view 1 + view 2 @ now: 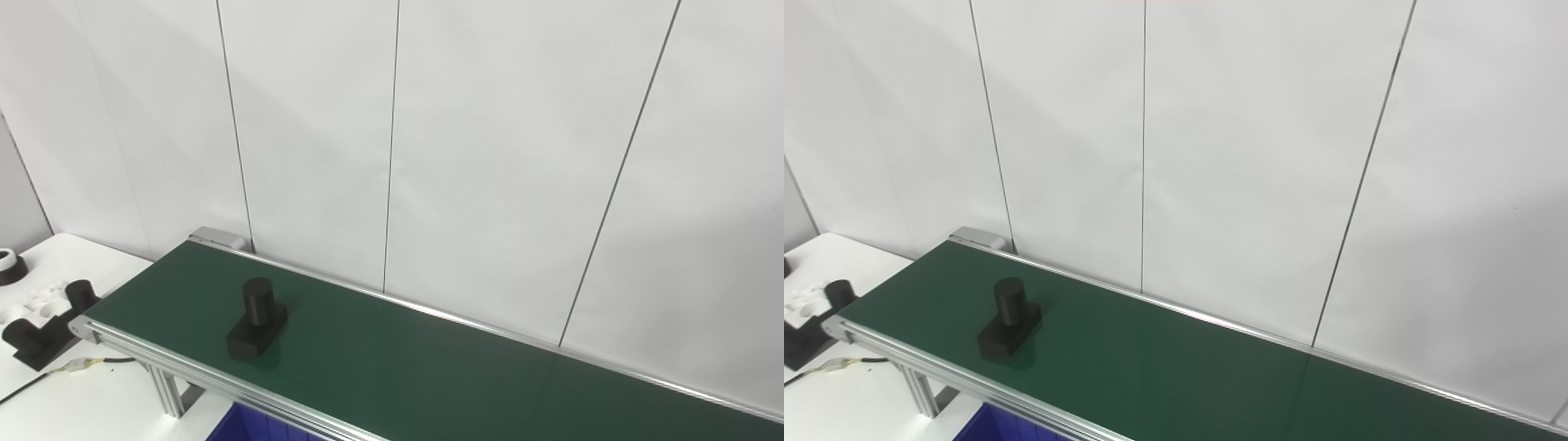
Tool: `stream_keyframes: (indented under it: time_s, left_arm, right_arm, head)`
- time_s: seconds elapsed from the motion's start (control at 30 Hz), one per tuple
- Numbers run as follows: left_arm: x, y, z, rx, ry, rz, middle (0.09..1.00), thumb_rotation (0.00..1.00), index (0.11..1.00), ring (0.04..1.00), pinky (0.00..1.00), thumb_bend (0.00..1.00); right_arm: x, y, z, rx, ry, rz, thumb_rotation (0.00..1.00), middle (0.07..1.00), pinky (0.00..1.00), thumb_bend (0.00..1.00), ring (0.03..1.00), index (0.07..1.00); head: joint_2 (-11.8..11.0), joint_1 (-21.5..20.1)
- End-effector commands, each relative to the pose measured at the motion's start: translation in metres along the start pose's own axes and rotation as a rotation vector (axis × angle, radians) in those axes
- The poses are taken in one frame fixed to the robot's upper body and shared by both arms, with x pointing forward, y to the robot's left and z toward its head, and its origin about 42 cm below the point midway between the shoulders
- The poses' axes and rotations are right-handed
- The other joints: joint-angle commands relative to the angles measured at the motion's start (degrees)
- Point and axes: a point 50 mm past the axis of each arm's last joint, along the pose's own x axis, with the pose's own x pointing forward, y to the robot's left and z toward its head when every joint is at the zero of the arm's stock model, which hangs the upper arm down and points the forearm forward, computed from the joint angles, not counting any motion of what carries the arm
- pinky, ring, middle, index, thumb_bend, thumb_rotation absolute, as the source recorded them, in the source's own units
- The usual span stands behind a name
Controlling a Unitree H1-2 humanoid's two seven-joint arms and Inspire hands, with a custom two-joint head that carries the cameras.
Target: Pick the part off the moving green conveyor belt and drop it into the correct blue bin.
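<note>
A black part [257, 317], an upright cylinder on a flat rectangular base, stands on the green conveyor belt [429, 367] near the belt's left end. The same part [1009, 317] shows in the right eye view. A sliver of a blue bin [257, 425] peeks out below the belt's near rail at the bottom edge. Neither hand appears in either view.
On the white table at the left lie more black parts [37, 334], a white foam holder [37, 300] and a black-and-white ring [9, 264]. A cable [67, 367] runs beside the belt's aluminium leg [168, 392]. A white panelled wall stands right behind the belt.
</note>
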Motion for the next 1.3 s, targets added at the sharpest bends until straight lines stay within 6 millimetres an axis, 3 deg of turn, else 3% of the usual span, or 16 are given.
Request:
stream_keyframes:
  time_s: [0.0, 0.43, 0.67, 0.77, 1.1, 1.27]
  left_arm:
    - [0.007, -0.001, 0.012, 0.001, -0.077, -0.004, 0.849, 0.32, 0.823, 0.814, 0.71, 0.97]
    - [0.014, -0.005, 0.012, 0.010, -0.075, -0.009, 0.850, 0.35, 0.824, 0.815, 0.71, 0.98]
    - [0.018, -0.010, 0.013, 0.008, -0.079, -0.006, 0.844, 0.34, 0.821, 0.810, 0.71, 0.99]
    - [0.018, -0.012, 0.014, 0.007, -0.080, -0.002, 0.838, 0.34, 0.820, 0.807, 0.71, 0.98]
    - [0.020, -0.014, 0.015, 0.004, -0.087, 0.006, 0.834, 0.34, 0.820, 0.802, 0.71, 0.98]
    - [0.020, -0.014, 0.016, 0.004, -0.088, 0.008, 0.837, 0.34, 0.820, 0.804, 0.71, 0.98]
  right_arm:
    - [0.006, -0.006, 0.011, -0.004, -0.084, -0.012, 0.57, 0.906, 0.82, 0.51, 0.879, 0.959]
    - [0.006, -0.013, 0.014, -0.009, -0.103, -0.025, 0.56, 0.900, 0.79, 0.50, 0.868, 0.951]
    - [-0.001, -0.023, 0.030, -0.024, -0.165, -0.036, 0.55, 0.906, 0.76, 0.48, 0.868, 0.954]
    - [-0.008, -0.031, 0.046, -0.049, -0.220, -0.049, 0.60, 0.890, 0.72, 0.49, 0.837, 0.934]
    - [-0.023, -0.057, 0.101, -0.084, -0.252, -0.077, 0.63, 0.873, 0.73, 0.52, 0.850, 0.903]
    - [-0.023, -0.069, 0.130, -0.060, -0.275, -0.086, 0.58, 0.869, 0.70, 0.46, 0.840, 0.885]
  head:
    - [0.1, -0.1]
    - [0.3, 0.4]
    - [0.6, 0.8]
    - [0.9, 0.7]
    - [1.4, 0.3]
    - [1.6, -0.4]
